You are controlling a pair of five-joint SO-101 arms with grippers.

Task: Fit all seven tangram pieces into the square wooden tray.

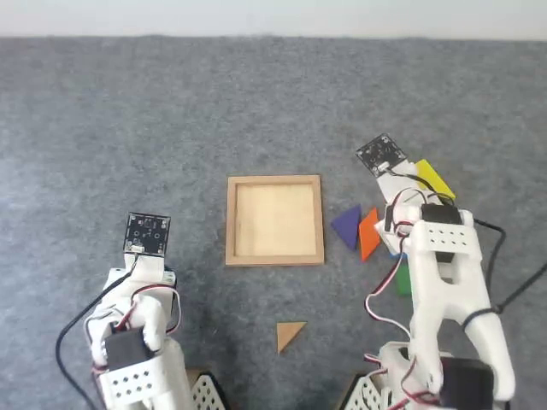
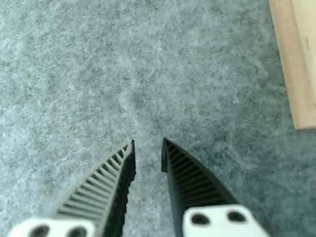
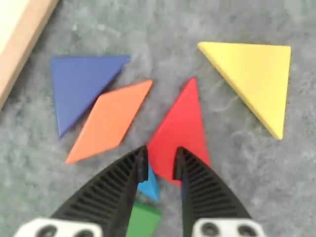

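Wooden tray (image 1: pixel 274 256) sits mid desk (image 1: pixel 128 111). L gripper (image 2: pixel 148 148) hangs over bare grey felt left of tray, jaws at a narrow gap, holding nothing. R gripper (image 3: pixel 159 157) is right of tray, also a narrow gap, tips over wide end of red triangle (image 3: pixel 177 128), prob. not touching. Nearby: blue triangle (image 3: pixel 81 81), orange parallelogram (image 3: pixel 109 121), yellow triangle (image 3: pixel 252 74), lt-blue piece (image 3: pixel 149 186), green piece (image 3: pixel 143 219). Tan triangle (image 1: pixel 289 334) lies in front of tray, apart.

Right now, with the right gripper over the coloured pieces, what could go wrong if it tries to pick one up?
1. The right gripper hovers over the end of the red triangle, where a light blue piece and a green piece lie close; a grasp here may shove them.
2. Its jaws stand only slightly apart, perhaps too narrow for the flat triangle.
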